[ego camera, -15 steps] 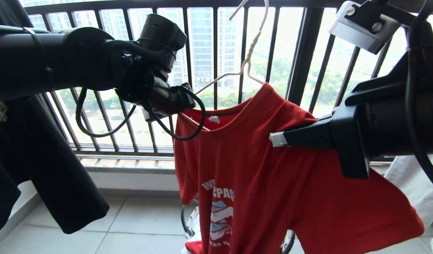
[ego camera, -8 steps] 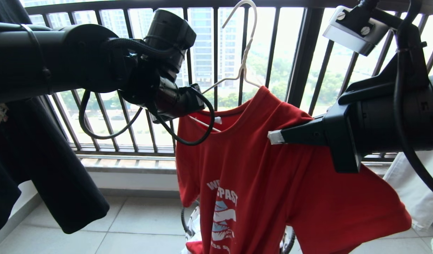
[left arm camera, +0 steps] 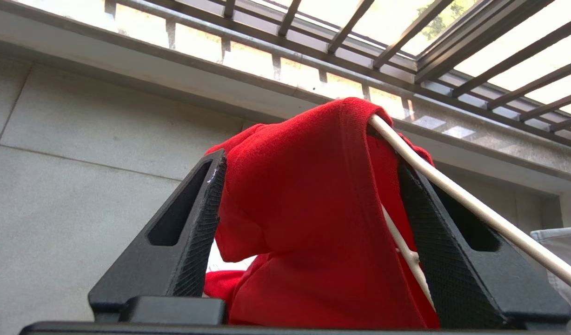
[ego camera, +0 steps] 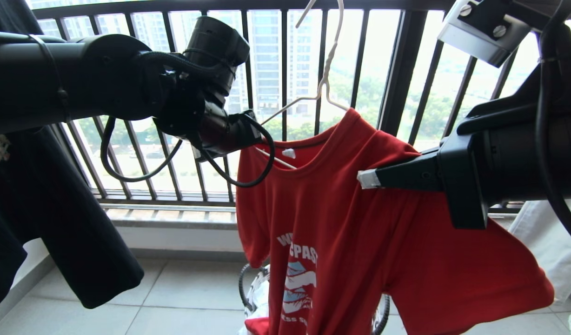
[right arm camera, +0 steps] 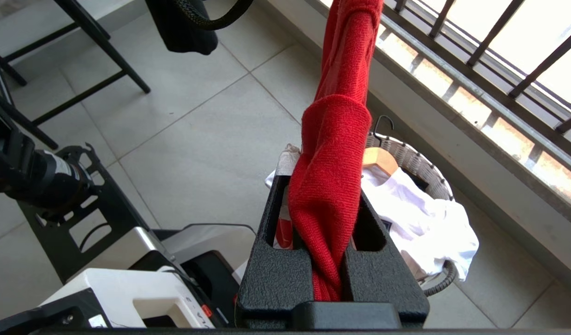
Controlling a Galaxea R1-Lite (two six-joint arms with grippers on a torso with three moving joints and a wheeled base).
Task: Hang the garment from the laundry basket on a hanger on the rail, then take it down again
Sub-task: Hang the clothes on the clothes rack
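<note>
Pinching the garment (right arm camera: 332,195), the right claw (right arm camera: 334,260) holds while the left claw (left arm camera: 313,223) stands spread.

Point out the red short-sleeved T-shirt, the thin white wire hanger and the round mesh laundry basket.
Red T-shirt (ego camera: 341,223): head view, chest fabric.
White wire hanger (ego camera: 326,70): head view, twisted neck.
Laundry basket (right arm camera: 418,163): right wrist view, woven side wall.

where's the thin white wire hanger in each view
Head view: thin white wire hanger top centre, inside the red T-shirt's collar.
Left wrist view: a white rod crossing the right side.
Right wrist view: not visible.
Shared landmark: dark barred window railing.
</note>
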